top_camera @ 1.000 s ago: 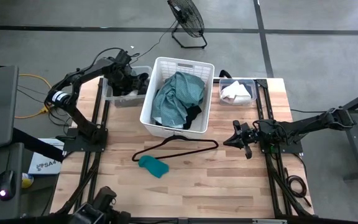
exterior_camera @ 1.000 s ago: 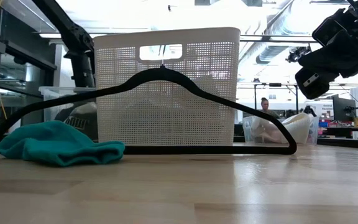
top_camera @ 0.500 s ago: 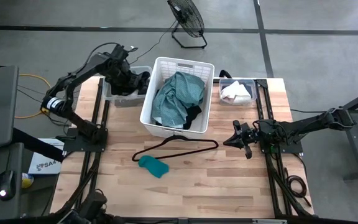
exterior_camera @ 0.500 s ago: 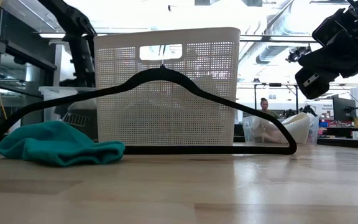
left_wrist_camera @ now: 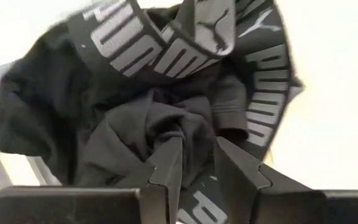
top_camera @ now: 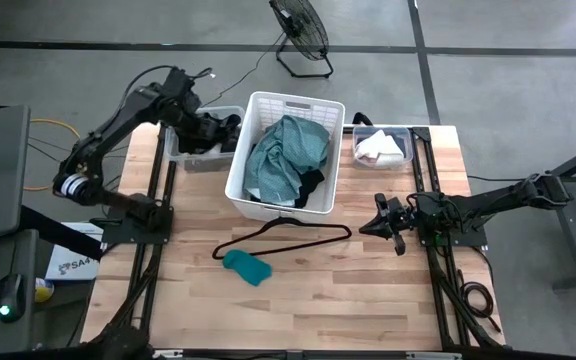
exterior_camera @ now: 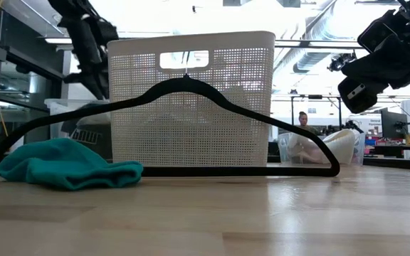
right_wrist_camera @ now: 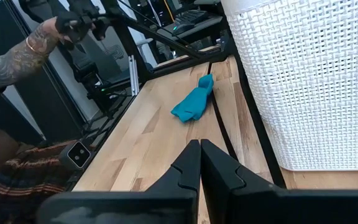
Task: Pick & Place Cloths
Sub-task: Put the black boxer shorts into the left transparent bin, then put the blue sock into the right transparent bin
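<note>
Two arms share the worktop [top_camera: 368, 300] around the white basket [top_camera: 286, 108], which holds the teal-green cloth [top_camera: 286, 155]. Left of the basket, the left gripper [left_wrist_camera: 194, 163] pinches a black garment [left_wrist_camera: 129, 124] between its fingers, over a clear bin [top_camera: 183, 160]. Right of the basket, the right gripper [right_wrist_camera: 199, 163] hovers, fingers pressed together. Just in front of the basket lie the hanger [top_camera: 283, 240] and a small teal cloth [top_camera: 246, 266].

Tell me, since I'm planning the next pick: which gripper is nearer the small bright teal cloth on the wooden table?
Right. The right gripper waits well to the right of the teal cloth; the left gripper is left of the white basket.
</note>
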You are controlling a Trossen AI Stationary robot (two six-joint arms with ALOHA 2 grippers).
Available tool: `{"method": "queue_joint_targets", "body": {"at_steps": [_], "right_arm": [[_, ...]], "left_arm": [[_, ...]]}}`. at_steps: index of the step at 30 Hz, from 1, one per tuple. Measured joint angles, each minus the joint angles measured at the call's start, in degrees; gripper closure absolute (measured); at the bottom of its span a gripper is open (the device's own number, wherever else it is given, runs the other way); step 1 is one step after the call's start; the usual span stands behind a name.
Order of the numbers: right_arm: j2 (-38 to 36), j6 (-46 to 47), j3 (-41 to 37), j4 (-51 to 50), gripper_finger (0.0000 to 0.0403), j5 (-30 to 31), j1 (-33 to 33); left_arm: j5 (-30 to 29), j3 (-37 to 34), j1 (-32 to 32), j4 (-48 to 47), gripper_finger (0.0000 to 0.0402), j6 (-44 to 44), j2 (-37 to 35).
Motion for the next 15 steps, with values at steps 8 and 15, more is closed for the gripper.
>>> {"method": "queue_joint_targets", "body": {"at_steps": [8, 15], "right_arm": [[-0.01, 0.00, 0.00, 0.00, 0.0400, 0.00, 0.00], [0.00, 0.01, -0.01, 0.00, 0.0400, -0.01, 0.00]], "left_arm": [[-0.03, 0.04, 0.00, 0.28, 0.0311, 2.57, -8.45], [0.14, 0.07, 0.00, 1.09, 0.0311, 3.06, -16.10]]}}
